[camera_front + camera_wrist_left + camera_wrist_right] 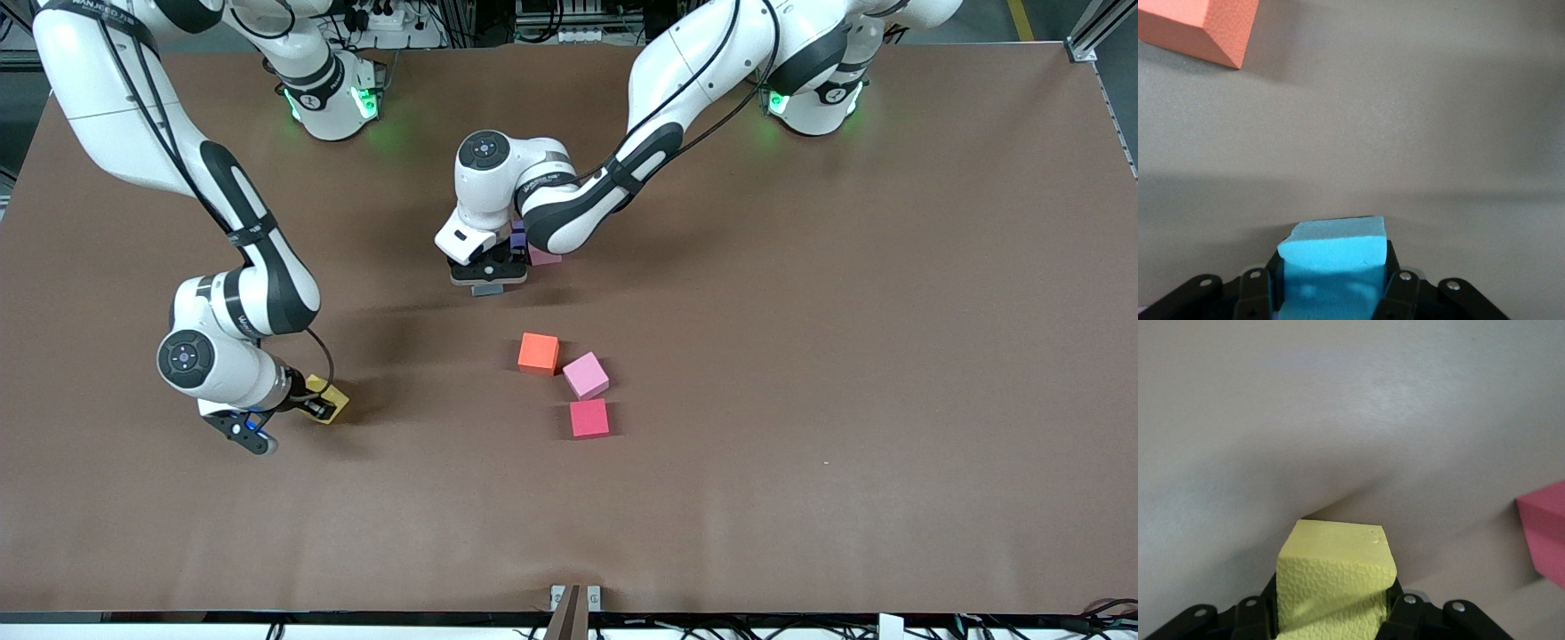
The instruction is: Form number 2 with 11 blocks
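Surface: a wide brown table [800, 400], arm bases along its edge farthest from the front camera, cables and frames past that edge.
Left gripper [487, 283]: shut on a light blue block [1333, 257], hanging over the middle of the table; the block fills the space between its fingers.
Right gripper [311, 407]: low at the right arm's end of the table, fingers flanking a yellow block [1335, 577]. They look closed on it, but whether the block is lifted or on the table I cannot tell.
Loose blocks: an orange block [539, 353], a pink block [586, 375] and a red block [589, 418] sit close together near the table's middle, nearer the front camera than the left gripper.
Number 2: not formed yet; only a few blocks show.
Key relation: the orange block lies just toward the front camera from the left gripper, which is the nearer of the two hands to the cluster. The right gripper is well apart from it, with bare table between.
Hidden: a purple block [518, 238] and another pink block [544, 257] peek out under the left arm's wrist; how many blocks sit there, and in what pattern, is covered by the arm.
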`<state>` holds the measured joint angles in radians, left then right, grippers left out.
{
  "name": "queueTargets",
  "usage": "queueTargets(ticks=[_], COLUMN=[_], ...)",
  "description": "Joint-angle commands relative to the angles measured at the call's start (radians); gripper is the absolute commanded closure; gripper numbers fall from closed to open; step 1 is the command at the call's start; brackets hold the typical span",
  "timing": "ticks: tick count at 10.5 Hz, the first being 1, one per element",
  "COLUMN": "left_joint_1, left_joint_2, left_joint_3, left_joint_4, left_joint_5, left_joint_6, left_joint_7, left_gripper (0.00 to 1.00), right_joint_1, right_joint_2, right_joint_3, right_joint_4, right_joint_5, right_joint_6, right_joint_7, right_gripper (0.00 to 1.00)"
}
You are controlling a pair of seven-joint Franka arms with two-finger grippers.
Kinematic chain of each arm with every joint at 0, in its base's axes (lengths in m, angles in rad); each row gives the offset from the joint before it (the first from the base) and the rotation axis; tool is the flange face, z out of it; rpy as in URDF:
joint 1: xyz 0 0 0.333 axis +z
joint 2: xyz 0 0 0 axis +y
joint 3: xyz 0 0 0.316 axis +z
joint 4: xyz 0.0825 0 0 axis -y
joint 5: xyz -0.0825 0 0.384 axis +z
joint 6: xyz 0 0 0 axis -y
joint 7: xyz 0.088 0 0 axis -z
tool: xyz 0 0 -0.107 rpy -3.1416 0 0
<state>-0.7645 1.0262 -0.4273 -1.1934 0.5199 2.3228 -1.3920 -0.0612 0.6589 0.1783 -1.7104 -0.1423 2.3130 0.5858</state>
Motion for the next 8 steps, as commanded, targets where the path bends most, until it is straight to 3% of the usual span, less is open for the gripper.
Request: queueTargets(ticks=[1, 5, 7, 8], left_joint_1=[-0.022, -0.033, -0.033, -0.033], left_joint_2=[0.021, 0.023, 0.023, 0.023], left_joint_3=[0.022, 0.033, 0.035, 0.036], left_joint_4=[0.031, 0.029, 0.029, 0.029], left_joint_5=[-0.023, -0.023, -0.023, -0.023], left_joint_6=[0.021, 0.024, 0.024, 0.024], left_joint_7=[0.019, 0.018, 0.018, 0.021], left_gripper=[1.0, 1.0, 0.83, 0.55], right_joint_1=[-0.006, 0.05, 0.098, 0.116], right_joint_2=[-0.028, -0.03, -0.028, -0.025], right_joint_3=[0.016, 0.012, 0.007, 0.004], right_joint_4=[0.002, 0.058, 0.068, 0.069], right_joint_5=[-0.008, -0.019, -0.025, -0.026], right_joint_6=[-0.018, -0.017, -0.017, -0.014], right_joint_7=[-0.223, -0.548, -0.625, -0.645], right_gripper=[1.0, 1.0, 1.0, 1.0])
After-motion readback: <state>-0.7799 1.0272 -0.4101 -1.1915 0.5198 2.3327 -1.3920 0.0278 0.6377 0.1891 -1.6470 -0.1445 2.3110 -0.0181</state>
